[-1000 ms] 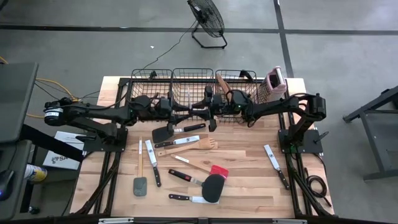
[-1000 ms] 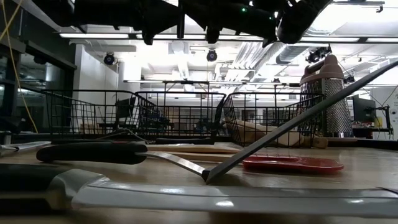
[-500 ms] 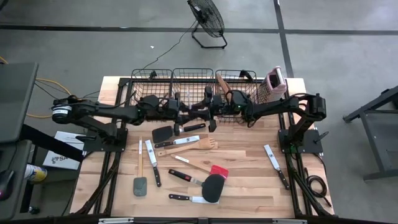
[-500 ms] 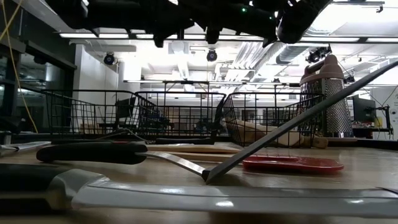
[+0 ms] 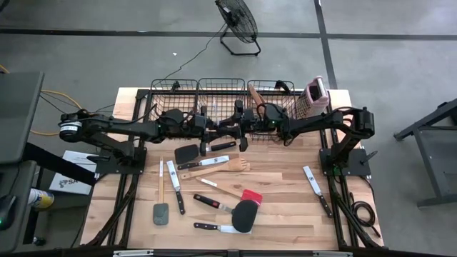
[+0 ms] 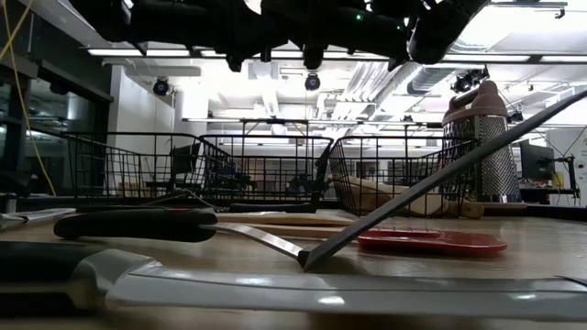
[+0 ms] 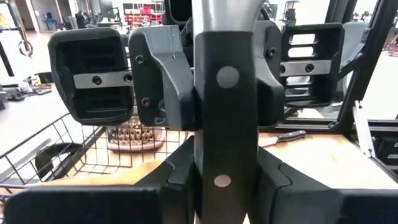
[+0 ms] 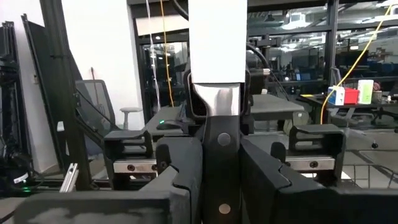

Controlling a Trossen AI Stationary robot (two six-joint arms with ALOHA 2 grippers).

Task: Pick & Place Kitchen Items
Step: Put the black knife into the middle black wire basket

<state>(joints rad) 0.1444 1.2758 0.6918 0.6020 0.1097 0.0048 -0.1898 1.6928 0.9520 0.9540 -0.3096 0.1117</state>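
Note:
A black-handled steel knife (image 7: pixel 225 124) stands upright between both grippers, above the table in front of the wire baskets (image 5: pixel 221 91). Its blade (image 8: pixel 217 37) points up. My left gripper (image 5: pixel 209 128) (image 7: pixel 225 186) and my right gripper (image 5: pixel 232 128) (image 8: pixel 221 186) face each other at mid-table, each shut on the handle. Other utensils lie on the wood: a black spatula (image 5: pixel 187 153), a wooden spatula (image 5: pixel 232 165), a red-headed spatula (image 5: pixel 250 195), a grey spatula (image 5: pixel 161 213) and several knives. My left gripper pinches the knife's riveted black handle (image 7: pixel 214 182) between its two fingers, level from the table's left, fingers across the handle. The knife is lifted clear and upright. My right gripper pinches the same handle (image 8: pixel 219 140) just below the steel bolster, level from the table's right, fingers across it.
Three black wire baskets line the far edge; a wooden utensil (image 5: pixel 253 96) leans in the right one. The pink-and-white grater (image 5: pixel 316 93) stands beside them. A knife (image 5: pixel 313 180) lies near the right edge. Utensils crowd the middle and near part of the table.
My left gripper has moved toward the table's right, closing in on my right gripper until the two face each other closely. My right arm has kept still. The utensils on the table have not moved.

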